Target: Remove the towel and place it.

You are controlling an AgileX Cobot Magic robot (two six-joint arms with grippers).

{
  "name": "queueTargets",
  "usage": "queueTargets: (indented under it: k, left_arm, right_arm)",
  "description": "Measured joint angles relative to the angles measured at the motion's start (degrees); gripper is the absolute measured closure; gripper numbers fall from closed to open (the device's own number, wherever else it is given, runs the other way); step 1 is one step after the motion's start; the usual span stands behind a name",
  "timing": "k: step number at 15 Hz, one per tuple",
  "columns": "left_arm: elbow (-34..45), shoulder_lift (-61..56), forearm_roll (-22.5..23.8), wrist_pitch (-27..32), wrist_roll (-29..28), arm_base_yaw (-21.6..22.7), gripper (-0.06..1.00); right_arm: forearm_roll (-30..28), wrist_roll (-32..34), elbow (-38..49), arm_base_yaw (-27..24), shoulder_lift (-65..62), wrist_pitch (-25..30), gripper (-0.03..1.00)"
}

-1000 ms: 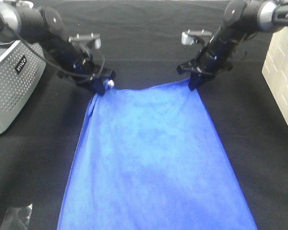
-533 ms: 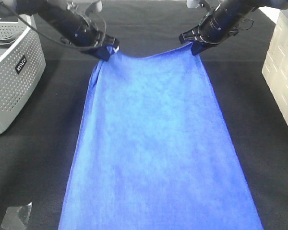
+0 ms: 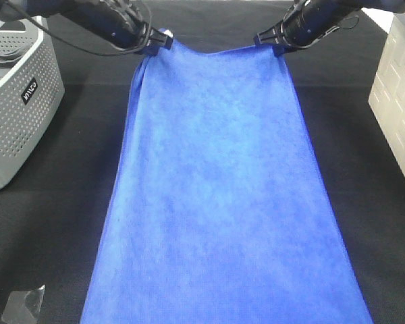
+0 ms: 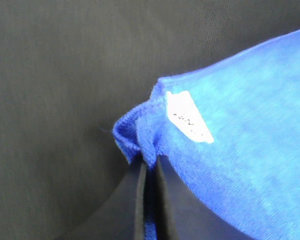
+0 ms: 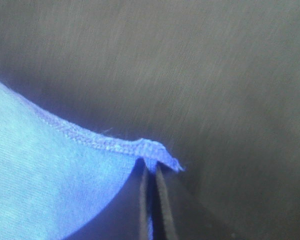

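My left jaws (image 3: pixel 156 42) and right jaws (image 3: pixel 275 43) are each clenched on a far corner of the large royal-blue microfibre towel (image 3: pixel 219 196), which stretches from my raised jaws toward the table's near edge. The right grip looks thin, mostly hem; a tug could slip a corner free and crumple it.

Black jointed arms, thin black cable on the left, each hand (image 3: pixel 155 42) (image 3: pixel 273 42) with slim dark blades
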Motion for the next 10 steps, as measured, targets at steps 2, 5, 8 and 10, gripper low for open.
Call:
queueTargets:
  k: [2,5,8,10]
  left_arm:
    - [0.0,0.0,0.1,-4.8,0.3,-0.8,0.92]
    - [0.0,0.0,0.1,-10.5,1.3,-1.3,0.92]
    - [0.0,0.0,0.2,-12.8,2.6,-1.3,0.92]
    - [0.0,0.1,0.2,-13.8,2.8,-1.3,0.92]
  right_arm:
    - [0.0,0.0,0.0,0.0,0.0,-2.6,0.97]
    - [-0.1,0.0,0.0,0.0,0.0,-6.1,0.97]
    - [-0.1,0.0,0.0,0.0,0.0,-8.0,0.97]
    - [-0.1,0.0,0.0,0.0,0.0,-9.2,0.97]
